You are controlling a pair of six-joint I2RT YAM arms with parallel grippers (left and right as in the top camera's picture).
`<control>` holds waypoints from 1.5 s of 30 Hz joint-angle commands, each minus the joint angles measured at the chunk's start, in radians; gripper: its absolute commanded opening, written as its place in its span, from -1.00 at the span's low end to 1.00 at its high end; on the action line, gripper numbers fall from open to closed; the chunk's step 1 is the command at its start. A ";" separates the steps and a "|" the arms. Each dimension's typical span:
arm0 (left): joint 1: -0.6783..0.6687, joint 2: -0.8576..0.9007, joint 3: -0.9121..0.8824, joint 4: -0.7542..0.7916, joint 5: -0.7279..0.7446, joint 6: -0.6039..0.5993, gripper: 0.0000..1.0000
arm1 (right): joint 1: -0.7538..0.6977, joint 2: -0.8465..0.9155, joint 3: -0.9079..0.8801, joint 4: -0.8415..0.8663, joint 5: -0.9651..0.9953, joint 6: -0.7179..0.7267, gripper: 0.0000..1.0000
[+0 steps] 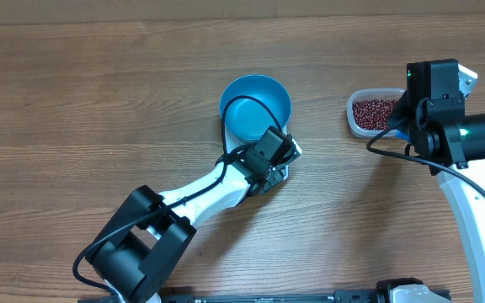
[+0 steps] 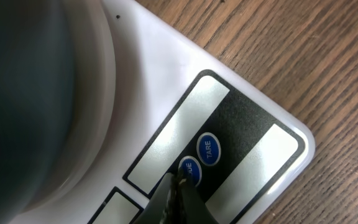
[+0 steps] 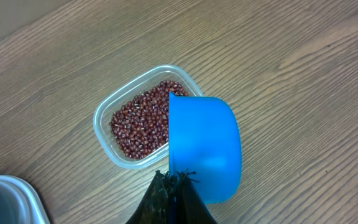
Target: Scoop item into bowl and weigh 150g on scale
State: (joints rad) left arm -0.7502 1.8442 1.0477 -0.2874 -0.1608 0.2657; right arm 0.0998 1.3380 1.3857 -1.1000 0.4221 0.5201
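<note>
Beans point(image 3: 138, 121): heaped in a clear tub point(image 3: 98, 121) at 3 o'clock from the bowl, none yet seen in the bowl.
Scoop point(image 3: 204, 149): blue, poised over the tub's 4 o'clock edge, no beans visible in it.
Right gripper point(image 3: 176, 180): clamped tight on the scoop's handle.
Bowl point(image 1: 259, 118): blue, sitting on the scale point(image 2: 166, 74) at table centre, inside bare.
Left gripper point(image 2: 178, 186): fingers pressed together, holding nothing, tips at a blue button point(image 2: 189, 169) just 7 o'clock of the TARE button point(image 2: 208, 149).
Risk, buttons: the two sit side by side, so a slightly off press could hit the wrong one and leave the bowl's weight in the reading.
Risk, push: too firm a press could shift the scale or rock the bowl.
Risk, carry: bare table lies between tub and bowl, so a tilted scoop would scatter beans, and the left arm's cable arcs over the bowl.
Left wrist view only: button labels and fingertip placement.
Overhead and right wrist views: the gap between tub and bowl, with the scale almost hidden in the overhead.
</note>
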 commanded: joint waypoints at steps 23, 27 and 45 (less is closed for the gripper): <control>-0.002 -0.456 -0.011 -0.226 -0.002 -0.117 -0.92 | -0.004 -0.013 0.027 0.011 0.002 0.003 -0.93; 0.000 -0.554 -0.011 -0.255 -0.002 -0.220 -0.91 | -0.004 -0.013 0.027 0.013 0.003 0.003 -0.93; 0.171 -0.726 -0.011 -0.304 0.172 -0.274 0.99 | -0.004 -0.013 0.027 0.020 0.003 0.003 -0.93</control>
State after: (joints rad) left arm -0.5861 1.1240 1.0340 -0.5919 -0.0154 -0.0055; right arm 0.0998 1.3380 1.3857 -1.0859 0.4217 0.5198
